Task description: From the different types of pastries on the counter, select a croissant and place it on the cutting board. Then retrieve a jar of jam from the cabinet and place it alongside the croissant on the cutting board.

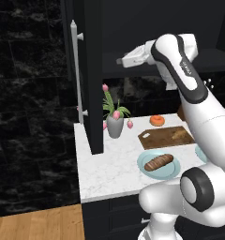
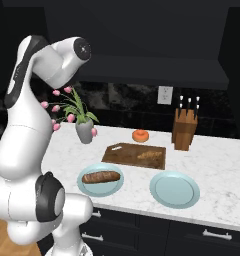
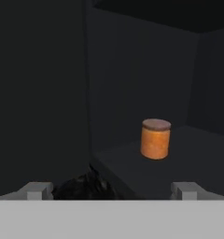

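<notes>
An orange-red jar of jam (image 3: 156, 138) with a dark lid stands upright on the dark shelf inside the cabinet (image 3: 142, 70). My gripper (image 3: 112, 191) is open, short of the jar, which sits ahead and slightly right of centre with nothing between the fingertips (image 3: 37, 190). In the left base view the arm reaches high toward the opening beside the swung-out cabinet door (image 1: 93, 75). The golden-tan croissant (image 1: 182, 134) (image 2: 149, 155) lies on the cutting board (image 1: 159, 139) (image 2: 124, 152) on the counter (image 1: 105, 173) (image 2: 222, 165).
A long brown loaf (image 1: 158, 162) (image 2: 101, 176) rests on a teal plate (image 2: 87, 187). Another plate (image 2: 174, 189) is bare. The orange doughnut (image 1: 157, 120) (image 2: 140, 135) sits behind the board. A vase of tulips (image 1: 115, 124) (image 2: 84, 131) and a knife block (image 2: 185, 129) stand at the back.
</notes>
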Available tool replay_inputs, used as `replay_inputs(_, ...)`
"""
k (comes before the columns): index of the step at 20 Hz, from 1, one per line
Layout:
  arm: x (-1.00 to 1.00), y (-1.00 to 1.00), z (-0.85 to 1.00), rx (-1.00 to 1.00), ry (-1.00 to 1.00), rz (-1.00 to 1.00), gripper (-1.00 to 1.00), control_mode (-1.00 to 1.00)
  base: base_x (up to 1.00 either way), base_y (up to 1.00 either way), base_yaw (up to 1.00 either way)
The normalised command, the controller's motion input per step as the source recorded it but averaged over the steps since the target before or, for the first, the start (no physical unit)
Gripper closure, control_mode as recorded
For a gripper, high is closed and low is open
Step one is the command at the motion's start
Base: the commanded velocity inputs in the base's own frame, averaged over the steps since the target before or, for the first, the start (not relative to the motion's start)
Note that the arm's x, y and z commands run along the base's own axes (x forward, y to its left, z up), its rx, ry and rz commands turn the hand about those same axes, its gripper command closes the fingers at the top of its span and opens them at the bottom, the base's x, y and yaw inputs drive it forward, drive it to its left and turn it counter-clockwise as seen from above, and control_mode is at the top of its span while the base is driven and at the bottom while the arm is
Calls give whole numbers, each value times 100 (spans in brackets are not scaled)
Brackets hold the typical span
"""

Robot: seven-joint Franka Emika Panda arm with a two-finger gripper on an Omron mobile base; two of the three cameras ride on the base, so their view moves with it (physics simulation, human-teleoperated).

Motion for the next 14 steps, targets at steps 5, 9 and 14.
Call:
replay_inputs(5, 3, 15, 0, 0, -5, 0, -100, -100, 0, 0, 0)
replay_inputs(9, 3, 15, -4, 0, -1, 0, -100, -100, 0, 0, 0)
replay_inputs(14, 4, 9, -5, 0, 0, 0, -100, -100, 0, 0, 0)
